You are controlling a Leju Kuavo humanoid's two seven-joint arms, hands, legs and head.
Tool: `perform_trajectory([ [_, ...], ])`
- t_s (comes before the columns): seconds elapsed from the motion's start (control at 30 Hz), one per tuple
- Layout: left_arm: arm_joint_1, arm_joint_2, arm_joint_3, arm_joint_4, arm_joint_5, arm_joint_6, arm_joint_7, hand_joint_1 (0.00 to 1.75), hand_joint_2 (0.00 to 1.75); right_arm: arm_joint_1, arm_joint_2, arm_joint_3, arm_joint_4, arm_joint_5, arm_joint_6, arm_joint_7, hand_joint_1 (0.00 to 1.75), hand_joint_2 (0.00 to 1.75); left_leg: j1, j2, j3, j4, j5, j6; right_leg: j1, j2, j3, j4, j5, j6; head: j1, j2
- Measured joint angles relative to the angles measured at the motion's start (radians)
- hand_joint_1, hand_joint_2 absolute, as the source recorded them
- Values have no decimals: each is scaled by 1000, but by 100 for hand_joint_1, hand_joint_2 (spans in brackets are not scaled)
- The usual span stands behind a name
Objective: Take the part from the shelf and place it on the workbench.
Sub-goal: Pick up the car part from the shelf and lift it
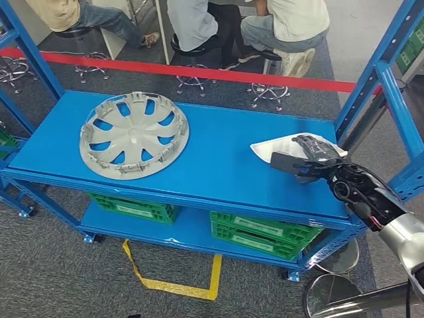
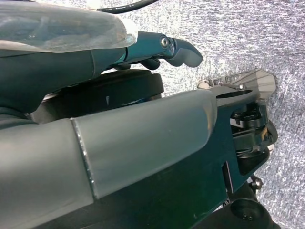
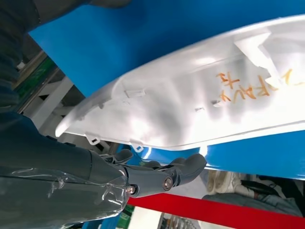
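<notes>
The white part [image 1: 280, 147], likely a light, stiff, slick plastic shell, lies at the shelf's [image 1: 214, 159] right end. The right hand [image 1: 306, 159] rests on it, fingers spread; take its near edge.

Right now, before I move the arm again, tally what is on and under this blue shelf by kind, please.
Grey wheel covers on the top deck: 1
White parts on the top deck, under the right hand: 1
Green crates on the lower deck: 3
Total: 5
</notes>
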Motion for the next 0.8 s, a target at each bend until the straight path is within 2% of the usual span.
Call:
perform_trajectory([
  [0.4,-2,6,0,0,-10,6,0,0,0,-6,1,10,22,-20,-22,-14,0,175,0,-2,-1,0,0,0,0,-2,0,0,0,0,0,0],
  [0.8,-11,50,-1,0,-20,24,5,0,0,0,2,25,30,-15,-20,-29,0,175,0,-2,-1,0,0,0,0,-3,0,0,0,0,0,0],
])
